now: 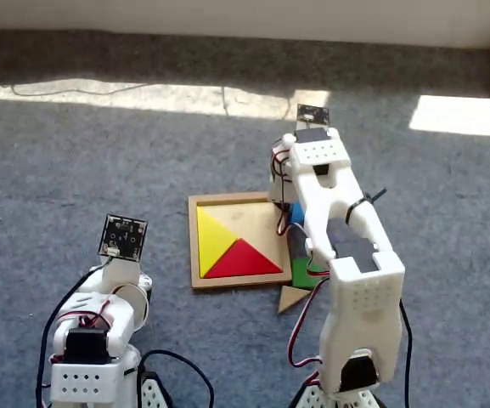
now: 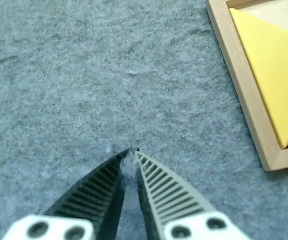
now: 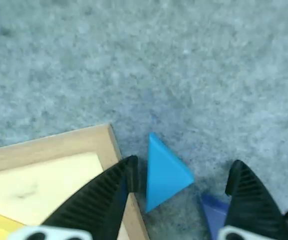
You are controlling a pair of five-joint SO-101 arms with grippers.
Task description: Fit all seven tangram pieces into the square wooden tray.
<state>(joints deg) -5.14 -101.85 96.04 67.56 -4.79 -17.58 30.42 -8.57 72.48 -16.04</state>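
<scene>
Tray (image 1: 236, 280) holds yellow triangle (image 1: 213, 234) and red triangle (image 1: 240, 259). Blue triangle (image 3: 164, 172), green piece (image 1: 302, 272) and tan triangle (image 1: 292, 297) lie outside, at its 3 to 5 o'clock. Right gripper (image 3: 183, 164), wide open, straddles the blue triangle ungripped. Left gripper (image 2: 134, 152), closed and empty, hangs at 8 o'clock. Most pieces remain unplaced.

1. Grey-blue carpet (image 1: 100, 170) covers the surface.
2. Sunlight falls in a long band (image 1: 143, 95) along the far edge, with a brighter patch (image 1: 457, 115) near the far right corner.
3. A pale wall (image 1: 228, 15) runs behind.

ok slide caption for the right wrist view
Open right gripper straddles a blue triangle beside the wooden tray corner.
</scene>
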